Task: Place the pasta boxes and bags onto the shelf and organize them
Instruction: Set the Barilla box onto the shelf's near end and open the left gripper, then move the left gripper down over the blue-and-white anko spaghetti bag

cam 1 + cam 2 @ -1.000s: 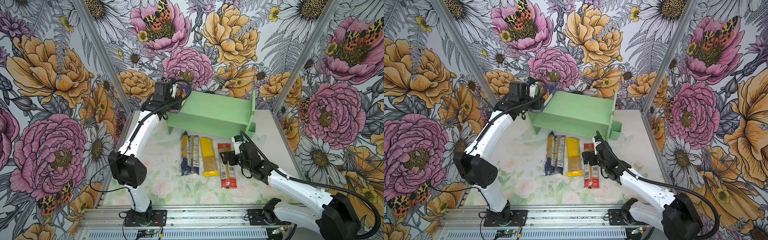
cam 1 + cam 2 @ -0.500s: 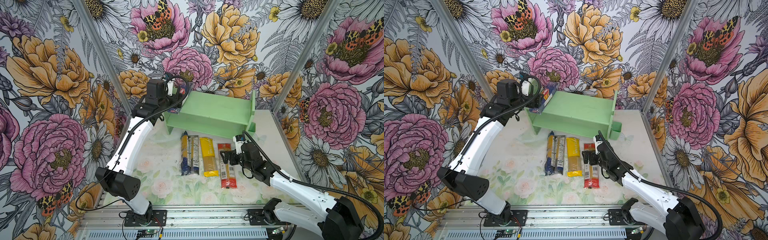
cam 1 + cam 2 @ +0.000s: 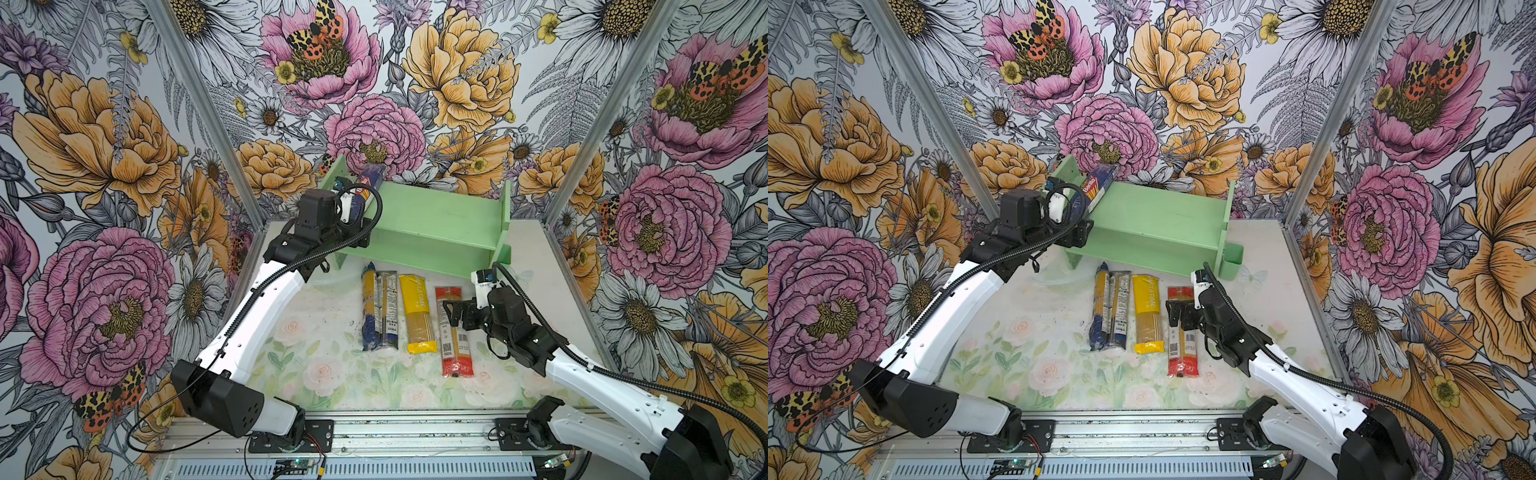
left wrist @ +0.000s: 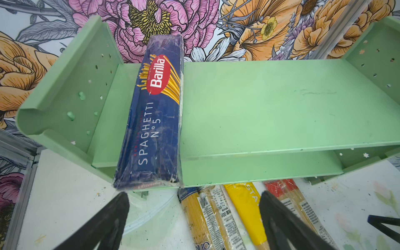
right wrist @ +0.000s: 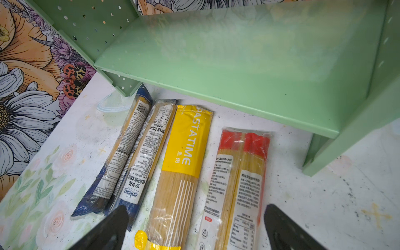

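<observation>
The dark blue Barilla box (image 4: 155, 121) lies front to back on the top tier of the mint-green shelf (image 4: 259, 104), at its left end, its near end overhanging the front edge. My left gripper (image 4: 193, 199) hangs open just in front of that end, with nothing between its fingers. On the table before the shelf (image 3: 436, 216) lie two navy-ended bags (image 5: 123, 151) (image 5: 147, 151), a yellow bag (image 5: 186, 155) and a red-ended bag (image 5: 240, 173), side by side. My right gripper (image 5: 195, 210) is open above the near parts of the yellow and red-ended bags, holding nothing.
A small green bin (image 3: 1231, 259) hangs on the shelf's right side panel. Floral walls with metal corner posts (image 3: 569, 166) close in at the back and both sides. The arms' mounting rail (image 3: 374, 432) runs along the front edge.
My left gripper has opened, let go of the Barilla box and drawn back a little; the box now rests on the top tier. The right arm has hardly moved.
</observation>
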